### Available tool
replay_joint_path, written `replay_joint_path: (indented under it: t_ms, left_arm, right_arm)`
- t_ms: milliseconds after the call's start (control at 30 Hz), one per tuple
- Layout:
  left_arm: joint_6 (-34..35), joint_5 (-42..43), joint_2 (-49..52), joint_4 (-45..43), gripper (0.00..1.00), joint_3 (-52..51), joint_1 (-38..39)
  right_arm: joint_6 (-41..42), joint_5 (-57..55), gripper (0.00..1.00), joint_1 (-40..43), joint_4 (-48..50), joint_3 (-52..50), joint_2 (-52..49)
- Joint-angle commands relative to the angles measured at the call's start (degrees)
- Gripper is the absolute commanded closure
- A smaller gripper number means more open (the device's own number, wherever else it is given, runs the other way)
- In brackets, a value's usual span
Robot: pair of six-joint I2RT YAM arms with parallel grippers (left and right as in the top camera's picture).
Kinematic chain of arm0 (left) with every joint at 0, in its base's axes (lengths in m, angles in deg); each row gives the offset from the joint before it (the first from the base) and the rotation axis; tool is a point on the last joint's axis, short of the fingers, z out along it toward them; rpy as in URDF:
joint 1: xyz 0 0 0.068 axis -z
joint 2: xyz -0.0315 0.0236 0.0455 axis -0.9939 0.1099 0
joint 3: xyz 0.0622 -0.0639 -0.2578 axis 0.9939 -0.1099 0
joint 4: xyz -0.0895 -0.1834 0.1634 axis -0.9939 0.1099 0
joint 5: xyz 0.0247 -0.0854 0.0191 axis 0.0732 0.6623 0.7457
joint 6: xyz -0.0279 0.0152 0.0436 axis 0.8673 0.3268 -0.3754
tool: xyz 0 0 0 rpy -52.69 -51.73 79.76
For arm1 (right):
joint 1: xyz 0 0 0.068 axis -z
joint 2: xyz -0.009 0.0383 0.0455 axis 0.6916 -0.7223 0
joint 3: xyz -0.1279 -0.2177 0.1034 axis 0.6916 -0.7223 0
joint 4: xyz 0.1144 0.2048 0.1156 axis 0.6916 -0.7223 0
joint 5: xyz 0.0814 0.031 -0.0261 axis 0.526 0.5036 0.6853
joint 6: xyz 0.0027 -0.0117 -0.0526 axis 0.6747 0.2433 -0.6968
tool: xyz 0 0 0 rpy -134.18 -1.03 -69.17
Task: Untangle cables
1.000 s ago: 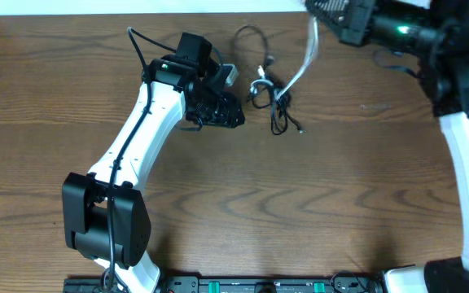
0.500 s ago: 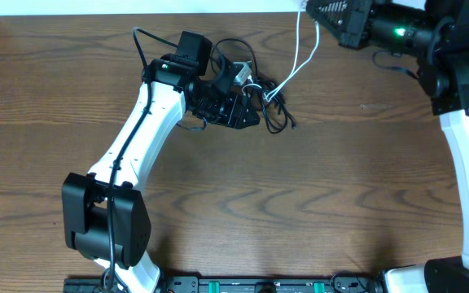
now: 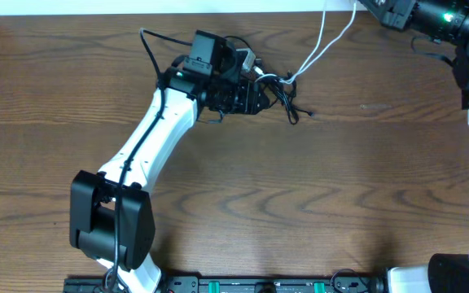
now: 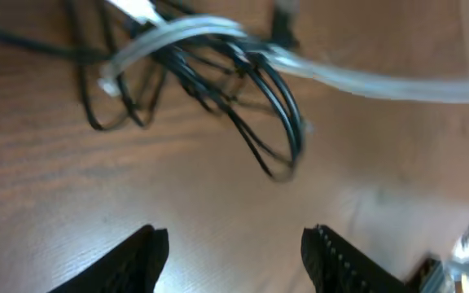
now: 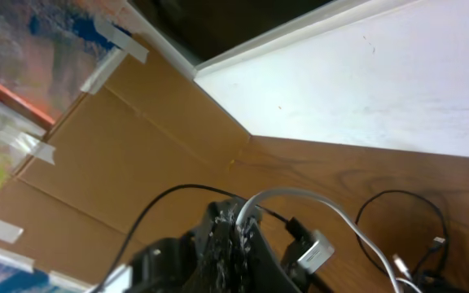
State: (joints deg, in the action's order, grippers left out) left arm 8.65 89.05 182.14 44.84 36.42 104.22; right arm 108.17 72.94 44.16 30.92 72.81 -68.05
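Note:
The black cable (image 3: pixel 282 91) lies in a knotted bundle at the table's far side, with the white cable (image 3: pixel 322 45) running out of it, up and right. My right gripper (image 3: pixel 366 5), at the top edge, is shut on the white cable's middle. In the right wrist view the white cable (image 5: pixel 332 213) arcs out of the shut right gripper (image 5: pixel 243 224). My left gripper (image 3: pixel 259 96) is open just left of the bundle. In the left wrist view the left gripper (image 4: pixel 238 244) has only bare table between its fingers, and the black cable loops (image 4: pixel 277 106) and the white cable (image 4: pixel 381 81) lie beyond them.
A white wall strip (image 3: pixel 137 6) borders the table's far edge just behind the cables. Brown cardboard panels (image 5: pixel 96 163) stand off the table's far corner in the right wrist view. Both arm bases sit at the near edge.
My right gripper has pulled the white cable up and to the right, drawing it straighter and dragging the bundle that way. My left gripper has followed to the right, up beside the bundle.

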Motion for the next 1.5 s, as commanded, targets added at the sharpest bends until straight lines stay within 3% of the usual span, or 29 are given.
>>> replay_joint_path:
  t_ms: [0,233,500,767,967,1467]
  left_arm:
    - [9.5,-5.6,0.0,-5.1,0.42,-2.1,1.4]
    - [16.2,-6.4,0.0,-14.2,0.42,-3.2,4.9]
    - [26.8,-19.6,0.0,-14.2,0.47,-5.4,9.5]
    - [33.4,-25.7,0.1,-22.4,0.47,-8.7,10.4]
    - [34.1,-25.1,1.1,-26.9,0.47,-8.7,10.9]
    - [32.0,-21.4,5.2,-27.1,0.5,-8.7,11.4]
  right_arm:
    - [1.0,3.1,0.99,0.8,0.0,0.5,1.0]
    - [1.2,3.3,0.99,0.7,0.0,0.5,1.0]
    - [1.2,3.3,0.99,0.7,0.0,0.5,1.0]
    - [1.2,3.7,0.99,0.7,-0.1,0.5,1.0]
    - [1.2,3.7,0.99,0.7,-0.1,0.5,1.0]
    - [1.2,3.7,0.99,0.7,-0.1,0.5,1.0]
